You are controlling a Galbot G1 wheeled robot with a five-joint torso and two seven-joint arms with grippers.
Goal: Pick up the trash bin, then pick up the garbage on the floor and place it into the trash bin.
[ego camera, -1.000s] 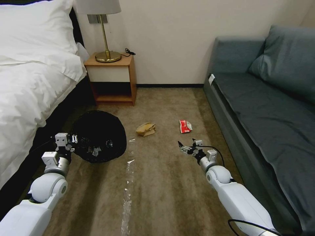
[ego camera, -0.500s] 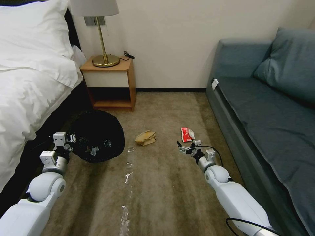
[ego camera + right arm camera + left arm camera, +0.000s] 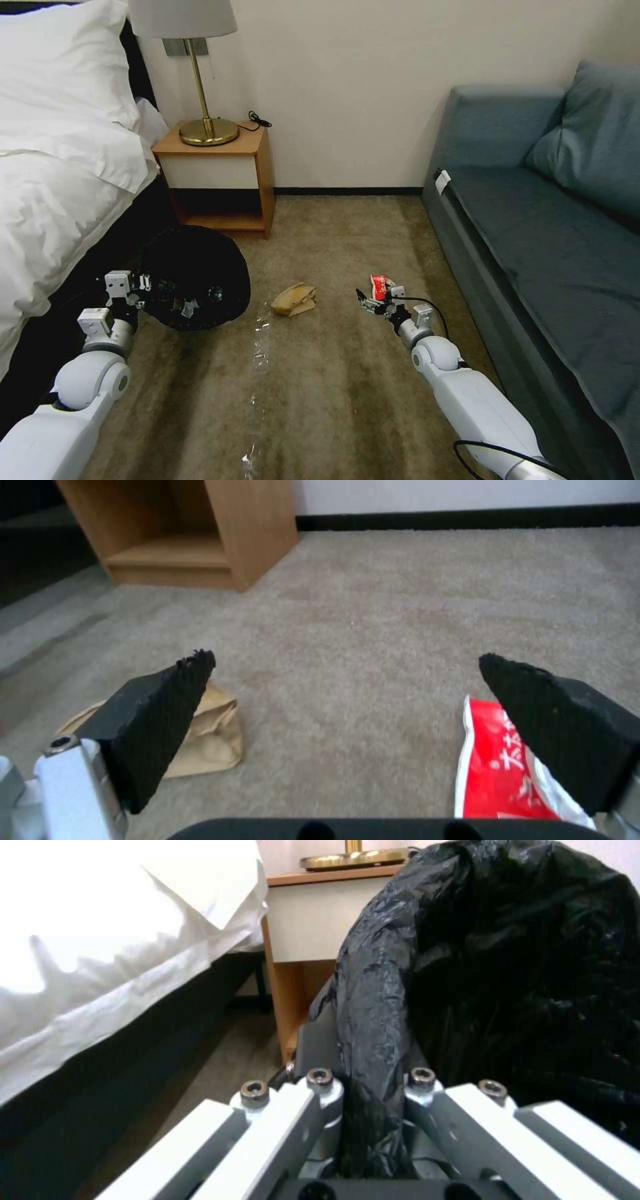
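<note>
The trash bin (image 3: 193, 273), lined with a crinkly black bag, hangs tilted beside the bed. My left gripper (image 3: 145, 285) is shut on its rim; the left wrist view shows the bag's rim (image 3: 373, 1005) pinched between the jaws of the left gripper (image 3: 370, 1085). On the floor (image 3: 333, 387) lie a crumpled brown paper bag (image 3: 294, 299) and a red-white snack packet (image 3: 381, 283). My right gripper (image 3: 371, 301) hovers open just in front of the packet. From the wrist, the right gripper (image 3: 345, 659) has the packet (image 3: 497, 767) under one finger and the paper bag (image 3: 212, 735) by the other.
A white bed (image 3: 47, 200) runs along the left. A wooden nightstand (image 3: 217, 177) with a brass lamp (image 3: 200, 127) stands at the back wall. A grey sofa (image 3: 533, 240) lines the right. Shiny clear streaks (image 3: 259, 347) mark the carpet between my arms.
The whole view has shifted: the floor litter and furniture sit lower and closer. My right gripper now overlaps the red packet's near edge. The left gripper still holds the bin.
</note>
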